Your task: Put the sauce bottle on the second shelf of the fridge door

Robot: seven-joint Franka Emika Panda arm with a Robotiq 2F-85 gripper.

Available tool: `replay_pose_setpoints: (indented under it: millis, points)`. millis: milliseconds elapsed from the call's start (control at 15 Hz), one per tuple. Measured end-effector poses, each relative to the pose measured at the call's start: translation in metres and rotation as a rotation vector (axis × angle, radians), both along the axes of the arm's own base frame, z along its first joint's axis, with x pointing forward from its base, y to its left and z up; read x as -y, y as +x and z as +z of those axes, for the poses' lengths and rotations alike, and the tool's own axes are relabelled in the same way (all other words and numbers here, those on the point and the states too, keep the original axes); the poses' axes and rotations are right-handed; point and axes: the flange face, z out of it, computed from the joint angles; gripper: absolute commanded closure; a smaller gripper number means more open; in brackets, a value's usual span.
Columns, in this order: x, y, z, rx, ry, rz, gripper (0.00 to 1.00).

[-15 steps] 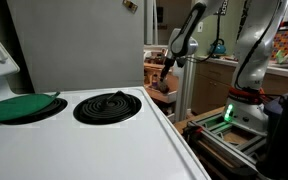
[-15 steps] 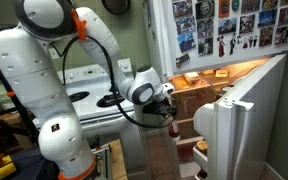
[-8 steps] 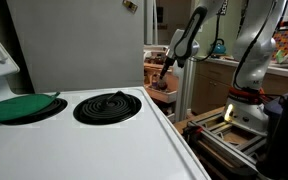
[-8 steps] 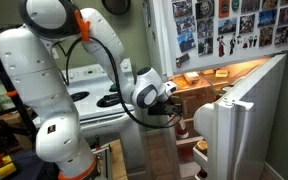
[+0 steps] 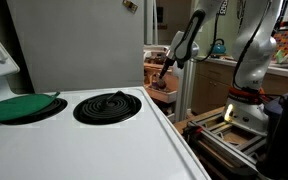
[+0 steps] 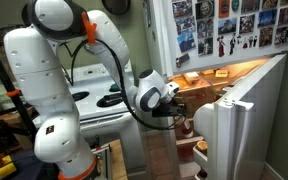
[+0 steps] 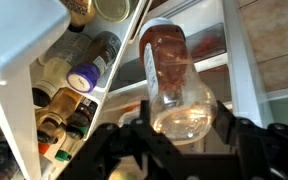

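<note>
Tool (image 7: 180, 128) clamped tight on the sauce bottle (image 7: 172, 70), right by the fridge door (image 6: 239, 120) shelves; whether it touches a rail is unclear.

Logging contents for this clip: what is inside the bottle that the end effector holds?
In the wrist view the bottle shows reddish-brown sauce through its clear wall; its near end looks pale. The end effector leaves the lowest edge in view.

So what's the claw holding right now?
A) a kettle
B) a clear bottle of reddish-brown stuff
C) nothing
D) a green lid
B: in the wrist view the gripper is clamped on the bottle, whose clear body shows reddish-brown contents.
</note>
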Motion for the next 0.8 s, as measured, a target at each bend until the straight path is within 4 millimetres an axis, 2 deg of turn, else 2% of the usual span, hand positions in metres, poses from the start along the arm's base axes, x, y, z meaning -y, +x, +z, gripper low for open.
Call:
replay_pose_setpoints:
  millis: [333, 400, 800]
  points:
    - [-0.0004, -0.0002, -0.0034, -0.007, -0.002, 0.002, 0.38]
    - [-0.0004, -0.0002, -0.0034, -0.007, -0.002, 0.002, 0.63]
    - [0.0042, 0.0046, -0.0008, 0.006, -0.018, 0.019, 0.63]
